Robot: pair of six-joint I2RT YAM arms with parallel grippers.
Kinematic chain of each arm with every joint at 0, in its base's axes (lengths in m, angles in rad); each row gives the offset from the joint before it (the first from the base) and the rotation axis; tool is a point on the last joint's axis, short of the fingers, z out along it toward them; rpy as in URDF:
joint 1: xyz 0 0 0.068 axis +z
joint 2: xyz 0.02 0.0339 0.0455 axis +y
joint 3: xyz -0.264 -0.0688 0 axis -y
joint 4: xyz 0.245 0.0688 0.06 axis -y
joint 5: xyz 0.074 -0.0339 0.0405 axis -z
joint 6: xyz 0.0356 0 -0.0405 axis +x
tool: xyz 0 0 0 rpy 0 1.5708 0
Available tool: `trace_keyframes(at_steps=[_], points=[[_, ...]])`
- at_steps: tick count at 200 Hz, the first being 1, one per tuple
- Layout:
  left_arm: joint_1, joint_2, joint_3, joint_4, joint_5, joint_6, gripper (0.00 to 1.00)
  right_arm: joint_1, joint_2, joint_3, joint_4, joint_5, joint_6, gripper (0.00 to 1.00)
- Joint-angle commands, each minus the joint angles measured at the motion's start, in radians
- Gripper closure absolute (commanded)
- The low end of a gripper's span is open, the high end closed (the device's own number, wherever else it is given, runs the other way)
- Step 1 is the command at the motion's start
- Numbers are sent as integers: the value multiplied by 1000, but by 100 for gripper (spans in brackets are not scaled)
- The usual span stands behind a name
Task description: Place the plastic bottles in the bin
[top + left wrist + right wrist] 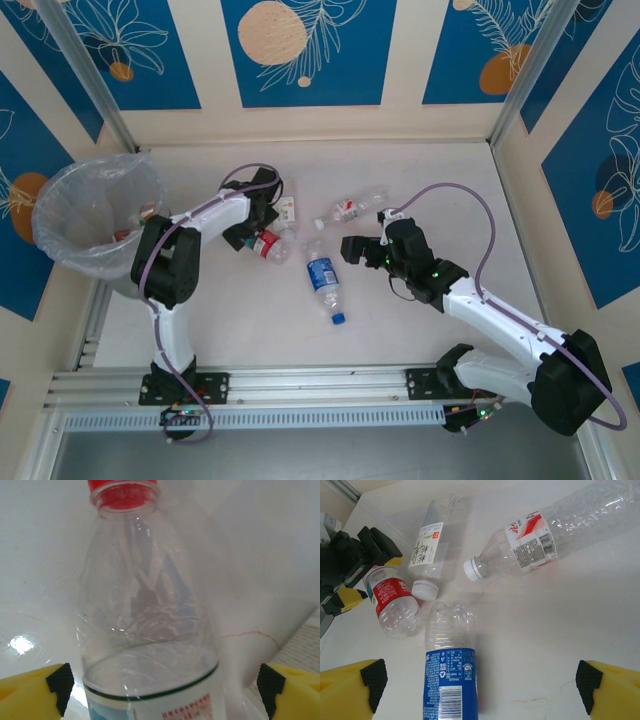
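- A clear red-capped bottle (150, 605) lies on the pale bench (430, 300), to the right of the bin and outside it.
- The left hand (162, 690) straddles the labelled lower half of this bottle. Its fingers are spread wide with a gap on each side, so it grips nothing.
- The step in hand looks like the pickup of this bottle. Next, the fingers need to close on its body, lift it and carry it leftward over the bin (60, 235).
- A blue-labelled bottle (450, 680) lies near the middle of the bench, just ahead of the right hand (480, 682), whose fingers are spread and empty.
- Two more bottles lie beyond it: a white-labelled bottle (430, 550) and a bottle with a red and white label (535, 535).
- The base of the red-capped bottle is cut off in the left wrist view.
- The lower end of the blue-labelled bottle is cut off in the right wrist view.
- What lies inside the bin is hard to make out through its crinkled liner, though a hint of red shows.
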Motion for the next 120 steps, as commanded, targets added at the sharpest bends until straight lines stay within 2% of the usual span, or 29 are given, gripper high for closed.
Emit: trace_keyframes(at_steps=[1,26,58,120], points=[[11,16,-22,13,-14,-26,8,-4,-13,-3,-1,25,1,0],[15,26,-36,35,-4,-28,12,-5,-10,-4,0,21,3,0],[16,25,-73,85,-9,-27,23,-4,-10,-3,-2,21,7,0],[15,25,-72,140,4,127,27,-4,-7,-4,-1,22,11,0]])
